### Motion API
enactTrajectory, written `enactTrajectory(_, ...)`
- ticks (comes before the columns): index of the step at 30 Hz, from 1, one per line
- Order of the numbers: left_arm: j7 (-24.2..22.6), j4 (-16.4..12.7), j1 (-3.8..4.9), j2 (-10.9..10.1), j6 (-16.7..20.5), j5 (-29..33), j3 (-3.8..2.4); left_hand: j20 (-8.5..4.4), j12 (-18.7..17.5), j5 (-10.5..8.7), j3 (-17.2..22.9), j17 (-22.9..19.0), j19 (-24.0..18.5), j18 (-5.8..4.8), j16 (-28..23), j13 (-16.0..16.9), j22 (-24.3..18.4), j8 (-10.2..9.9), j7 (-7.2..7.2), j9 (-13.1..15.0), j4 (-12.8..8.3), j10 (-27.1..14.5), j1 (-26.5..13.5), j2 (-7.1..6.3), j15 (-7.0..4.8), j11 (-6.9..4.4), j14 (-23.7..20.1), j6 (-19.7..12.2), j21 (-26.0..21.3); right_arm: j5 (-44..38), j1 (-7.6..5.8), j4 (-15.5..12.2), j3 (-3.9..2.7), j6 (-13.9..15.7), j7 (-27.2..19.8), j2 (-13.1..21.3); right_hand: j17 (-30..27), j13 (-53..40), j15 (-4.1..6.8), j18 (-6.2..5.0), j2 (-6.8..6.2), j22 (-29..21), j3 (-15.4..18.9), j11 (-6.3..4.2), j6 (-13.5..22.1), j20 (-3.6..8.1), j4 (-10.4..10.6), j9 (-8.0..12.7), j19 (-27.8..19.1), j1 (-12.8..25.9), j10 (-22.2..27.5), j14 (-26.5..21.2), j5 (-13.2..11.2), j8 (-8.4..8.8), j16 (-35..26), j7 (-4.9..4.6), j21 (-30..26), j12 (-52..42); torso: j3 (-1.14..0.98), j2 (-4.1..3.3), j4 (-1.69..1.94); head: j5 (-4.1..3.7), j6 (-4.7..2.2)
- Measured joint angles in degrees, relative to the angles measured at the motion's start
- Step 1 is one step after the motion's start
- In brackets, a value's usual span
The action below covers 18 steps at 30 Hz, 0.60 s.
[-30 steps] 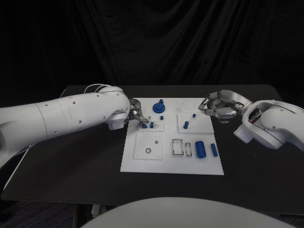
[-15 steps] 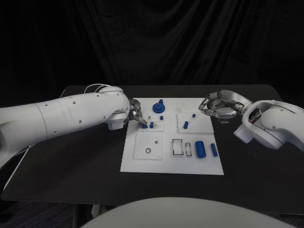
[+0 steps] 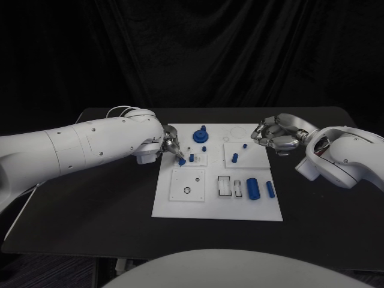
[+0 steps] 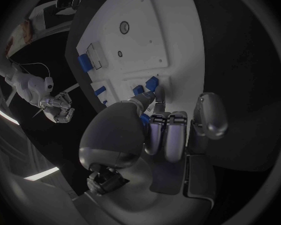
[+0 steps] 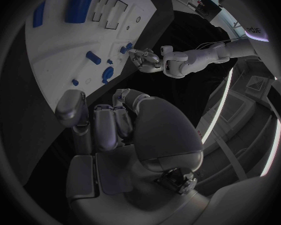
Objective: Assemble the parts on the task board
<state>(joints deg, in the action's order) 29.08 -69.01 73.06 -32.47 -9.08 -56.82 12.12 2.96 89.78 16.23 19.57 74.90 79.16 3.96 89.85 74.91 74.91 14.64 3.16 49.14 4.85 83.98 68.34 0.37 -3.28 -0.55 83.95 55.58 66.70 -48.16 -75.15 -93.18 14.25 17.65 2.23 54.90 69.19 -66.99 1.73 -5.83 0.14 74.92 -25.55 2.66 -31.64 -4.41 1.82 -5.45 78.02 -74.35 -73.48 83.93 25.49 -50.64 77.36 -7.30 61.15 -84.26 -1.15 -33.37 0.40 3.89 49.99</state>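
Observation:
The white task board [image 3: 179, 207] lies in the middle of the black table. My left hand [image 3: 170, 146] is over the board's far left part, its fingertips pinching a small blue peg [image 3: 182, 160] that stands beside a second peg [image 3: 192, 158]. The left wrist view shows both pegs [image 4: 139, 90] just past my fingertips [image 4: 158, 99]. My right hand [image 3: 274, 135] hovers at the board's far right edge with its fingers curled in. Nothing shows between its fingertips. A blue knob [image 3: 201, 132] stands at the far middle.
A large blue cylinder [image 3: 252, 188] and a thin blue bar [image 3: 270, 189] lie on the board's near right. Another blue peg [image 3: 234, 158] stands right of centre. Bare black table [image 3: 88, 210] lies on both sides of the board.
The peg at my left fingertips has shifted slightly toward the robot. The right hand has not moved.

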Motion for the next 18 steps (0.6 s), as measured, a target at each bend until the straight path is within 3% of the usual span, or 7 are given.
enactTrajectory(4, -0.17, 0.01, -0.01, -0.04, 0.43, 0.0, 0.0, 0.0, 0.0, 0.68, 0.37, 0.0, 0.0, 0.19, 0.0, 0.0, 0.0, 0.22, 0.0, 0.43, -0.66, 0.0, 0.03, -0.03, 0.0, 0.0, 0.0, 0.0, -0.25, 0.02, 0.0, 0.02, 0.0, 0.0, 0.01, -0.03, -0.3, 0.22, 0.0, 0.0, -0.22, 0.0, 0.0, -0.21, 0.0, 0.0, 0.0, 0.0, 0.0, -0.22, 0.21, 0.0, 0.0, 0.21, -0.37, 0.0, -0.25, 0.24, 0.01, -0.01, 0.01, 0.04, 0.0)
enactTrajectory(5, -0.25, 0.01, -0.01, -0.07, 0.59, 0.0, 0.0, -0.02, 0.0, 1.1, 0.66, 0.0, -0.02, 0.97, 0.0, 0.0, 0.0, 0.38, 0.0, 0.69, -0.96, 0.0, 0.3, -0.3, 0.0, 0.0, 0.0, 0.0, -0.25, 0.03, 0.0, 0.03, 0.0, 0.0, 0.01, -0.03, -0.31, 0.23, 0.0, 0.0, -0.22, 0.0, 0.0, -0.21, 0.0, 0.0, 0.0, 0.0, 0.0, -0.22, 0.21, 0.0, 0.0, 0.21, -0.37, 0.0, -0.25, 0.24, 0.01, -0.01, 0.01, 0.08, 0.0)
enactTrajectory(9, -1.07, -0.2, -0.02, -0.58, 1.95, 0.0, 0.0, -0.09, 0.0, 1.37, 1.19, 0.0, -0.36, 0.91, 0.0, 0.0, 0.0, 0.51, -0.04, 1.23, -1.51, 0.0, 0.5, -0.12, 0.0, 0.0, 0.0, -0.48, -0.92, 0.05, 0.0, 0.03, -0.01, 0.0, 0.01, -0.03, -0.37, 0.29, 0.0, 0.01, -0.22, 0.0, 0.0, -0.21, 0.0, 0.0, 0.0, 0.0, 0.0, -0.22, 0.21, 0.0, 0.0, 0.21, -0.38, 0.0, -0.48, 0.24, 0.02, -0.02, 0.01, 0.31, 0.0)
enactTrajectory(14, -3.23, -2.07, -0.02, -3.31, 5.78, 0.0, 0.0, -0.08, 0.0, -0.05, 1.05, 0.0, -0.74, 0.9, 0.0, 0.0, 0.0, 5.79, 0.4, 7.72, -2.13, 0.0, 0.35, -0.23, 0.0, 0.0, 0.0, -6.17, -1.12, -0.09, 0.0, -0.01, -0.01, 0.01, -0.02, 0.03, -0.44, 0.4, 0.0, 0.01, -0.82, 0.0, 0.0, -0.21, -0.35, 0.0, 0.0, 0.15, 0.0, -0.82, 0.2, 0.0, -0.76, 0.55, -0.37, -0.06, -0.64, 0.24, 0.02, -0.03, 0.02, 0.56, 0.0)
enactTrajectory(18, -5.92, -5.14, -0.02, -7.45, 10.35, 0.09, 0.0, 0.25, 0.0, -2.07, -0.44, 0.0, -0.41, 0.9, 0.0, 0.0, 0.0, 7.33, 0.93, 9.5, -0.45, 0.03, -1.73, -0.31, 0.01, 0.1, 0.0, -8.73, -0.59, -1.11, 0.01, -0.17, 0.0, 0.1, -0.04, 0.01, -0.07, 0.33, 0.0, 0.0, -1.42, 0.0, 0.49, -0.21, -0.72, 0.0, -0.01, 0.75, 0.0, -1.42, 0.2, 0.0, -4.28, 1.83, -0.32, -0.09, -0.21, 0.24, 0.02, -0.03, 0.04, 1.09, 0.0)
